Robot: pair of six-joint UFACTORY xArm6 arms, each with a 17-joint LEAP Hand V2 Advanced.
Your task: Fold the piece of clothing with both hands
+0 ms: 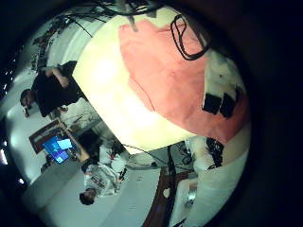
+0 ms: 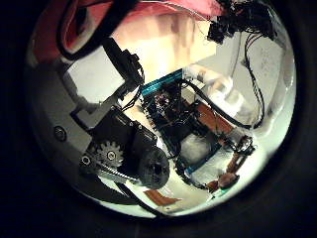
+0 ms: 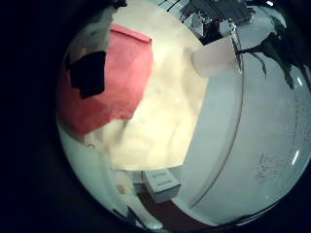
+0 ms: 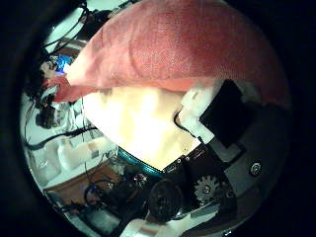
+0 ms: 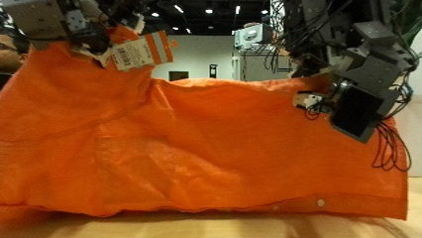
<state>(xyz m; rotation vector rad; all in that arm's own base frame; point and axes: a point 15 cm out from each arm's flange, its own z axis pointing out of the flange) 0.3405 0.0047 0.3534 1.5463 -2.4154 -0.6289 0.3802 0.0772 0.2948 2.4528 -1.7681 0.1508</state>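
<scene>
Orange cloth (image 5: 198, 139) up close, filling nearly all of the outside view, hung like a curtain between both hands. Lower edge down at the table (image 5: 263, 229), bunched a little at the corner under the left hand. Top edge sagging slightly between the two holds.

Left hand (image 5: 63, 20) high at one top corner, fingers curled and clamped on the cloth, right beside a white tag (image 5: 143, 52) that stands up from the edge.

Right hand (image 5: 357, 79) at the other top corner, somewhat lower, fingers closed on the cloth edge, palm turned to the fabric.

From the right thumb side palm view: cloth (image 4: 178, 49) close over the palm, with a dark fingertip (image 4: 232, 104) against its fold.
</scene>
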